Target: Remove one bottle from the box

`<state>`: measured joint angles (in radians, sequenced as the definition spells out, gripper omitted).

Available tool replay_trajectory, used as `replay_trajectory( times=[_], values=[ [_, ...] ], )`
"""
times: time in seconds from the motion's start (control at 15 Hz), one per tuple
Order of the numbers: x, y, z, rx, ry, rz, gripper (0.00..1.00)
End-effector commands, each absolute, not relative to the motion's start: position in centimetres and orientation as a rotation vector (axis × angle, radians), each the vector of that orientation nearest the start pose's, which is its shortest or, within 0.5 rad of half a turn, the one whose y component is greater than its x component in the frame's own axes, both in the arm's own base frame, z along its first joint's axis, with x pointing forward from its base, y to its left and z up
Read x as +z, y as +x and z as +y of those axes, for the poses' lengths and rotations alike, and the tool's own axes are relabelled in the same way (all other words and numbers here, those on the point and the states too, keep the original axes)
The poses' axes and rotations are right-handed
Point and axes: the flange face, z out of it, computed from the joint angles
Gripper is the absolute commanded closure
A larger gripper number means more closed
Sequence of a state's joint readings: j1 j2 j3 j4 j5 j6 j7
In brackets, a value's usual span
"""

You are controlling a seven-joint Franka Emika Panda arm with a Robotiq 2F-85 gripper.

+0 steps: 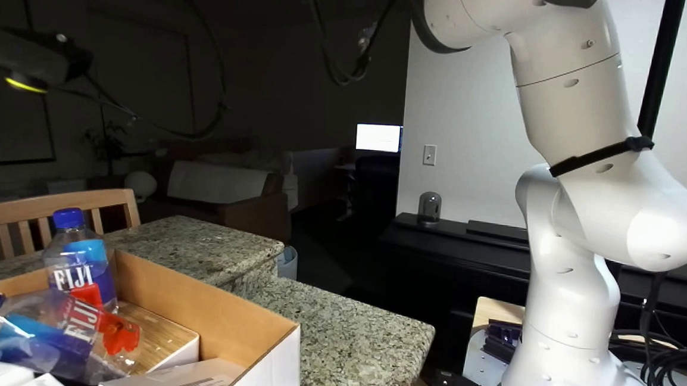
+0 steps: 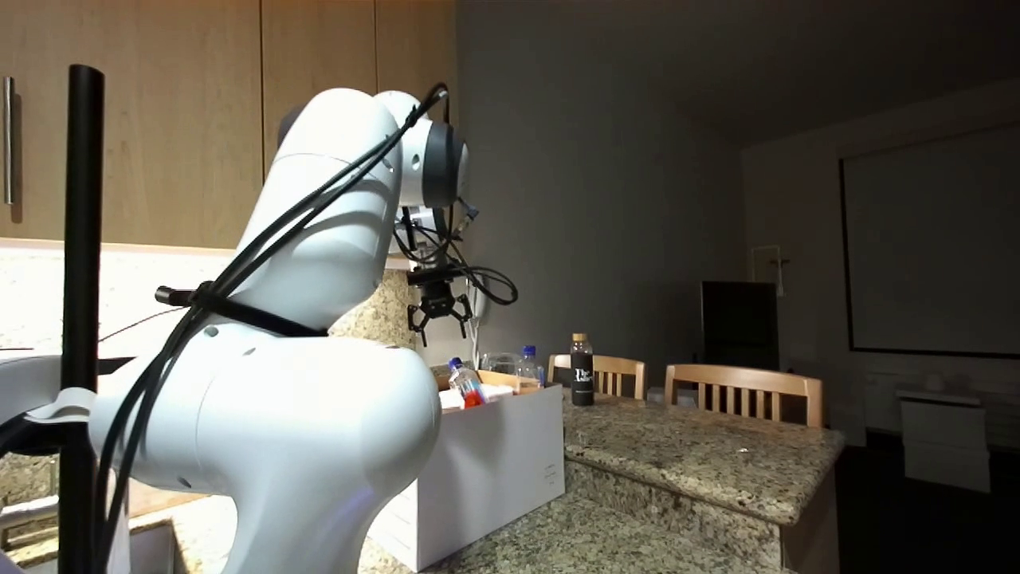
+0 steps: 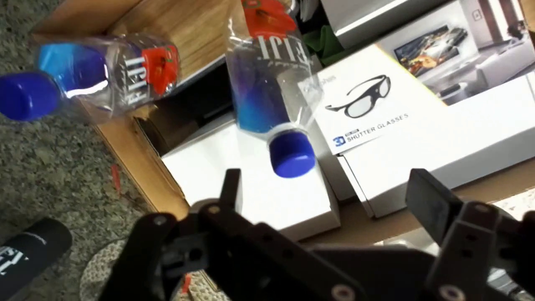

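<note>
In an exterior view, the white arm [image 1: 581,106] is standing bent above its base [image 1: 582,383]. The end effector [image 2: 444,336] is hanging beneath the arm's raised outer end, pointing downward; in the wrist view, its two fingers [image 3: 432,202] are standing wide apart, facing each other.

In an exterior view you look over the nearby cardboard box [image 1: 210,316], past a corner of the granite counter [image 1: 364,343], with the robot arm [image 1: 605,209] at right. In an exterior view you look from behind the arm to the box and the edge of a raised granite ledge [image 2: 693,446]. Your wrist view, close above, points steeply down into the box, the gripper [image 3: 327,188] at the bottom. All three share the box and its two FIJI bottles [image 3: 273,92].
</note>
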<state>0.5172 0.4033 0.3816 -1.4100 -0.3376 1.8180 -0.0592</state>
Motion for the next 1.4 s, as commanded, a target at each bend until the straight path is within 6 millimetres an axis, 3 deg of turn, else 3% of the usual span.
replay_trajectory(
  times=[0.0,0.2,0.47,0.93,1.0,1.33],
  values=[
    [48.9,48.4,51.8,-0.064,-2.825,-1.777,0.0],
    [47.3,48.9,53.1,0.078,-2.81,-1.862,0.0],
    [44.9,49.6,53.2,0.268,-2.874,-1.914,0.0],
    [43.7,50.7,53.3,0.299,-2.958,-1.992,0.0],
    [43.6,50.9,53.3,0.298,-2.967,-1.996,0.21],
    [43.0,51.8,52.8,0.322,-2.991,-1.988,0.53]
  ],
)
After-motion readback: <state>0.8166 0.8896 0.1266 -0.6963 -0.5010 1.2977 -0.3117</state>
